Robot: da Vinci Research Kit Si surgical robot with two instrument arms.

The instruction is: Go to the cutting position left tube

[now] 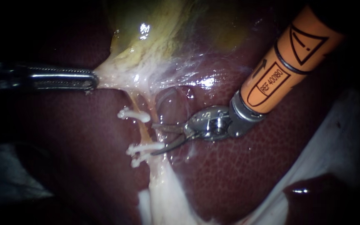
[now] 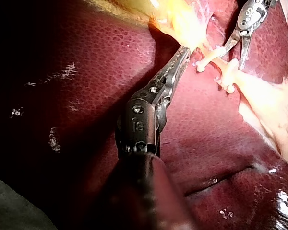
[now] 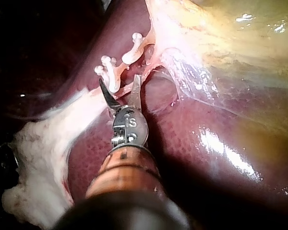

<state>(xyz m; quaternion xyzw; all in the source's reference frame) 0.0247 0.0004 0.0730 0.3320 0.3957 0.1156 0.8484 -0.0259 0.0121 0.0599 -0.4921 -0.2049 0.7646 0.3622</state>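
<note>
The left tube (image 1: 147, 132) runs down from the gallbladder's (image 1: 163, 25) pale neck and carries white clips: one above (image 1: 134, 114) and two close together below (image 1: 144, 148). My right instrument (image 1: 153, 139), orange-shafted, comes in from the upper right with its two thin blades open. Their tips sit at the tube's bare stretch between the upper and lower clips, without closing on it. In the right wrist view the open blades (image 3: 119, 80) reach up beside the lower clips (image 3: 110, 72). My left instrument (image 1: 93, 80) is shut on the whitish neck tissue and holds it leftward, as also seen in the left wrist view (image 2: 185, 50).
Dark red liver (image 1: 238, 175) lies under everything. A second tube arches to the right of the clipped one (image 1: 169, 93). A pale strand of tissue (image 1: 167, 191) trails downward from the clips. White gauze (image 1: 334, 137) lies at the right edge.
</note>
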